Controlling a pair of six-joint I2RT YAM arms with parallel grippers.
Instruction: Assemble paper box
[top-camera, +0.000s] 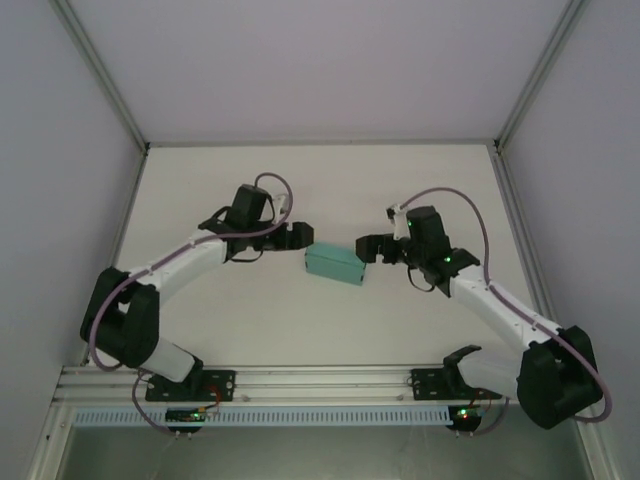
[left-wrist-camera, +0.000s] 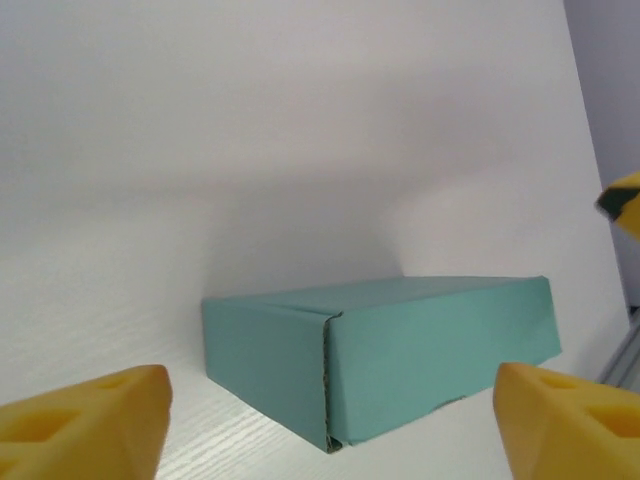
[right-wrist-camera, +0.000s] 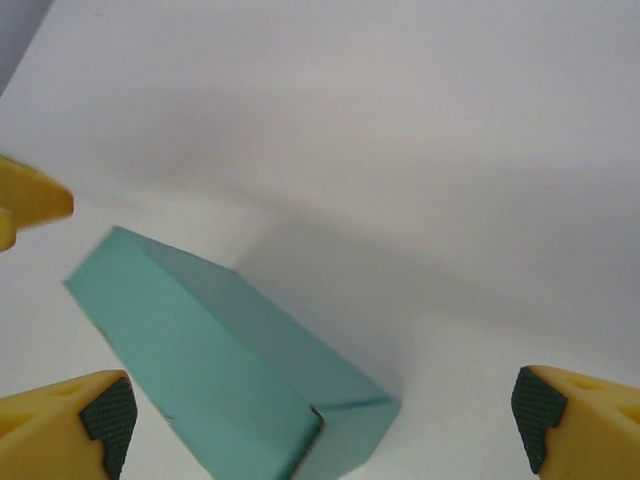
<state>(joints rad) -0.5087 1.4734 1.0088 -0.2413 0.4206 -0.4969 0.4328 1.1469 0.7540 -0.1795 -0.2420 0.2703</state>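
Note:
The paper box (top-camera: 334, 264) is a small closed teal-green rectangular box lying flat on the white table, between the two arms. In the left wrist view the paper box (left-wrist-camera: 385, 350) shows a corner seam facing the camera. My left gripper (top-camera: 297, 236) hovers just left of it, open, its yellow fingers (left-wrist-camera: 85, 425) spread wide and apart from the box. My right gripper (top-camera: 368, 248) sits just right of the box, also open. In the right wrist view the paper box (right-wrist-camera: 225, 370) lies at the lower left, between the yellow fingers (right-wrist-camera: 60, 430), untouched.
The white table (top-camera: 320, 180) is bounded by grey enclosure walls on the left, right and back. An aluminium rail (top-camera: 320, 380) carrying the arm bases runs along the near edge. The other arm's yellow fingertip (left-wrist-camera: 625, 200) shows at the right edge of the left wrist view.

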